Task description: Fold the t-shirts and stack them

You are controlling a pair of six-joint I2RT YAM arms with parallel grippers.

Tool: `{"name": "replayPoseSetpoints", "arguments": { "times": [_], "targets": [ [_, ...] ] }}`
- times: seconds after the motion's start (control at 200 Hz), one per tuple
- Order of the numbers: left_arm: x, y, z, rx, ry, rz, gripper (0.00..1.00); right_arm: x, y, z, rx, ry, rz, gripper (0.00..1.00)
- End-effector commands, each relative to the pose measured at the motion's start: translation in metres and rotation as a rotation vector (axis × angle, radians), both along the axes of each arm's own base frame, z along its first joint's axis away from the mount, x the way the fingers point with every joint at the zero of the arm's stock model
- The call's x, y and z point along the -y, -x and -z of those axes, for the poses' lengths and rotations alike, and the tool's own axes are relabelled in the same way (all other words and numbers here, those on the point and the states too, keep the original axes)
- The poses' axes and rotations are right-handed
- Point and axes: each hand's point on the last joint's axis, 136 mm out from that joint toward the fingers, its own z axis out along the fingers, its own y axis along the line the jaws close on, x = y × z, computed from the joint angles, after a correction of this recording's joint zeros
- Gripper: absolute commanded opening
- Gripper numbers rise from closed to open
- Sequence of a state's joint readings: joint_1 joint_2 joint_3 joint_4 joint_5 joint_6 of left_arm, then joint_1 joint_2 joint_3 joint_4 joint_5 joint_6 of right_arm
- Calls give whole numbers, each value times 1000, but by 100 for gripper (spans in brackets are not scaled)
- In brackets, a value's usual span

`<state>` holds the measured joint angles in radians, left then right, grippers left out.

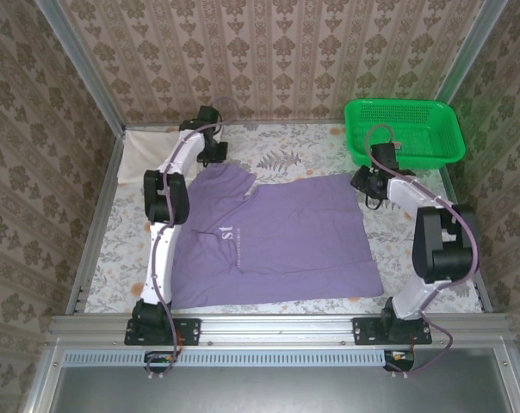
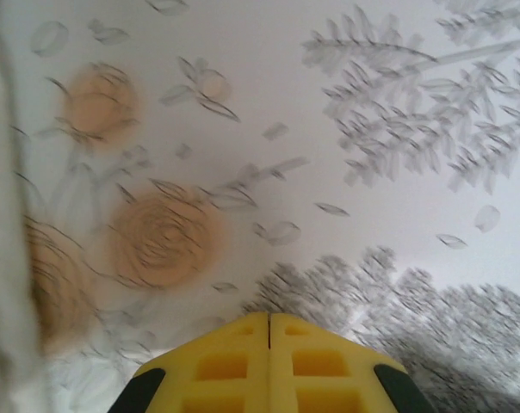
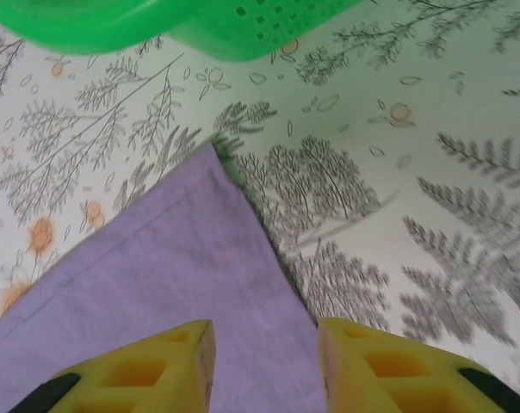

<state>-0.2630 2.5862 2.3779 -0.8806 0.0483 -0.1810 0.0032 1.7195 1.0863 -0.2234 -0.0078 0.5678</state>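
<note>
T-shirt (image 1: 277, 237) (purple) spread on table (image 1: 114, 249)

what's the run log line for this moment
left gripper: shut over floral table cover | right gripper: open over purple t-shirt corner | purple t-shirt: spread out, unfolded

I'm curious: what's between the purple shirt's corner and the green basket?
Bare leaf-printed table cover separates shirt and basket, in the right wrist view.

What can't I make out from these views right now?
Purple shirt: lettering too small to read; one side covered by the left arm, top view.
Cream shirt: partly behind that arm, top view; blurred and edge-cut, left wrist view.
Green basket: cut off by the top edge, right wrist view.
</note>
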Motion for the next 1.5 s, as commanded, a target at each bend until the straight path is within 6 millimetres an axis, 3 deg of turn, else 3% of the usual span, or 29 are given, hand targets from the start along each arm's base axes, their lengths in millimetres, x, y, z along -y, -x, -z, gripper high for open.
{"name": "replayPoseSetpoints", "arguments": {
  "times": [0.0, 0.135, 0.4, 0.515, 0.76, 0.965, 1.205, 1.315, 1.495],
  "targets": [
    [16, -2, -53, 110, 51, -7, 0, -3, -37, -2, 100, 0, -34, 36],
    [23, 6, -73, 167, 53, -12, 0, -7, -56, 9, 143, -15, -47, 35],
    [31, 35, -114, 280, 69, -2, 0, -16, -75, 23, 163, -37, -43, 36],
    [30, 52, -129, 320, 77, 13, 0, -13, -74, 33, 117, -38, -11, 36],
    [26, 92, -136, 333, 99, 61, 0, -14, -66, 39, 59, -10, 8, 36],
    [32, 129, -157, 396, 186, 128, 0, -22, -62, 23, 151, -26, -36, 36],
    [30, 184, -175, 418, 245, 164, 0, -21, -60, -6, 165, -13, -52, 44],
    [17, 216, -175, 406, 230, 147, 0, -21, -55, -11, 147, -24, -41, 46],
    [-20, 262, -172, 399, 191, 31, 0, -19, -43, -10, 108, -24, -30, 47]
  ]
}}
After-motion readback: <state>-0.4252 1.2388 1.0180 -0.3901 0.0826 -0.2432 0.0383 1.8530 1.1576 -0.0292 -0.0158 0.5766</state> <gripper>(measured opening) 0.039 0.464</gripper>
